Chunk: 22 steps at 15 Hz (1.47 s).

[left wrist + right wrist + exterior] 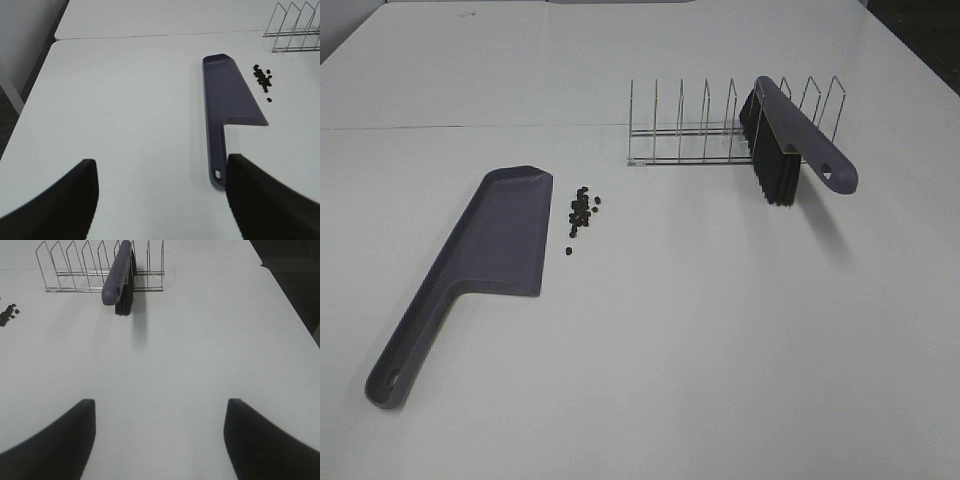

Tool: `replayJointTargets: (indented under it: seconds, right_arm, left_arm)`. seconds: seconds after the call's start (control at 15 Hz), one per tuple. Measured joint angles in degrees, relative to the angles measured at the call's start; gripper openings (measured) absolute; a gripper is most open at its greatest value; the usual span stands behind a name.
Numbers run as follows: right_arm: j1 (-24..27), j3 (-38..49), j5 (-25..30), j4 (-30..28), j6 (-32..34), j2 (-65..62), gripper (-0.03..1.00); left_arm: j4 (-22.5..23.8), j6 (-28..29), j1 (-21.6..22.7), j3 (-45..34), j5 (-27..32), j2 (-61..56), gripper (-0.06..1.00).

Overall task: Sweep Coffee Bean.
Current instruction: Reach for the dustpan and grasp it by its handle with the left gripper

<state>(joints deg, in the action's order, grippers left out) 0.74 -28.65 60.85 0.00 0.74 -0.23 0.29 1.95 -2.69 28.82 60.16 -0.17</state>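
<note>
A small heap of dark coffee beans [582, 210] lies on the white table just right of the grey-purple dustpan [485, 258], which rests flat with its handle toward the near left. The beans [263, 79] and dustpan [231, 104] also show in the left wrist view, ahead of my open left gripper [160, 200]. A brush [790, 140] with black bristles and a grey-purple handle leans in the wire rack [720, 125]. My open right gripper [159, 437] faces the brush [120, 275] from a distance. Neither gripper appears in the high view.
The wire rack [95, 267] stands at the back of the table. A seam [470, 127] crosses the tabletop behind the dustpan. The table's right edge [287, 295] drops to a dark floor.
</note>
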Motion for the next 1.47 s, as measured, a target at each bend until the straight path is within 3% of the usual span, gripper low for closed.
replayJointTargets:
  seconds: [1.47]
  right_arm:
    - [0.0, 0.0, 0.0, 0.0, 0.0, 0.0, 0.63]
  left_arm:
    - [0.0, 0.0, 0.0, 0.0, 0.0, 0.0, 0.68]
